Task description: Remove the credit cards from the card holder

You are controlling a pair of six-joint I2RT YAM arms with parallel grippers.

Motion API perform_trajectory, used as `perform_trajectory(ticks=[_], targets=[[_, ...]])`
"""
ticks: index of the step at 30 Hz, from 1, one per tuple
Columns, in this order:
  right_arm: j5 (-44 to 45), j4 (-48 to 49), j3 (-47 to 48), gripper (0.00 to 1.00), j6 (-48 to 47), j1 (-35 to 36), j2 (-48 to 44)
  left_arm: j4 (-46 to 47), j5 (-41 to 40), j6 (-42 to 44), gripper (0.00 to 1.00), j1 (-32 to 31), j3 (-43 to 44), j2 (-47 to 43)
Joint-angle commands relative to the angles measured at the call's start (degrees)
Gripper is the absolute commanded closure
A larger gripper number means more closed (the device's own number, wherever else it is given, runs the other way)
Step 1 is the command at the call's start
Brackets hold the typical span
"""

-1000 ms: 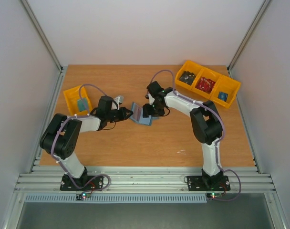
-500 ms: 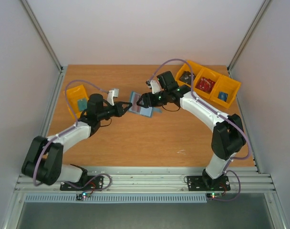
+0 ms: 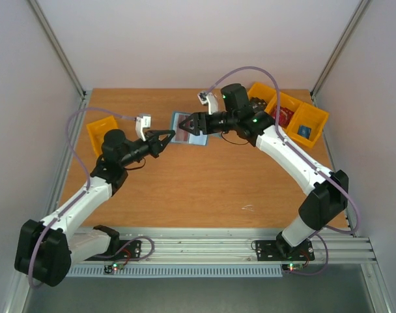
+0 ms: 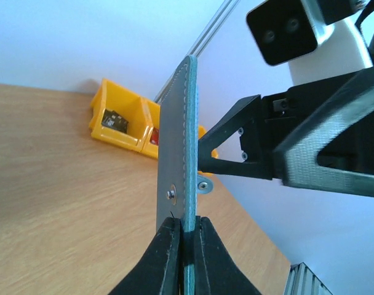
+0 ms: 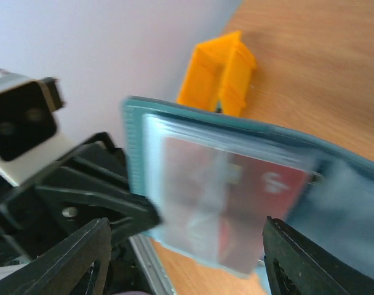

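Note:
The teal card holder (image 3: 179,120) hangs in the air over the back of the table, between my two grippers. My left gripper (image 3: 165,137) is shut on its lower edge, and the left wrist view shows the holder (image 4: 186,135) edge-on and upright in the pinch (image 4: 186,236). In the right wrist view the holder (image 5: 144,153) faces me, opened out. A red credit card (image 5: 261,196) shows behind its clear window. My right gripper (image 5: 187,261) is open, both fingers in front of the holder and neither touching it. The view is blurred.
Three joined yellow bins (image 3: 301,117) with small red, black and blue objects stand at the back right, under the right arm. A single yellow bin (image 3: 99,132) sits at the left edge. The left arm's cable loops above it.
Both arms stretched toward the back of the table and lifted the card holder off the wood. The left gripper kept its hold. The right gripper's jaws spread wider.

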Motion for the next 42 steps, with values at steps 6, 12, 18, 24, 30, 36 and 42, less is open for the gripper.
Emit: perform_trajectory(ticks=[6,12,18,24,30,36,42], targets=[[9.5,-2.7,6.7,0.34,-1.1,5.2,-1.0,4.8,-0.5,1.5,1.0,-0.2,3.6,-4.9],[16.0,-2.9,7.2,0.33,0.8,5.7,-1.8,4.3,-1.2,1.7,1.0,-0.2,3.5,-6.6],[12.1,-2.4,10.4,0.27,1.0,6.7,1.2,5.5,-1.5,2.2,1.0,-0.6,3.4,-6.6],[8.7,-2.0,14.1,0.25,0.9,7.0,4.2,6.2,-1.1,2.6,1.0,-0.7,3.6,-6.7],[8.4,-2.6,15.8,0.3,0.4,7.0,5.6,6.9,-0.4,3.0,1.0,-0.8,3.7,-6.9],[6.4,-2.6,16.7,0.51,-0.1,7.0,6.3,7.2,-0.3,3.3,1.0,-0.8,3.9,-6.7],[3.5,-2.6,16.6,0.52,-2.3,7.0,5.0,6.4,-2.7,3.2,1.0,-0.8,3.9,-7.0]])
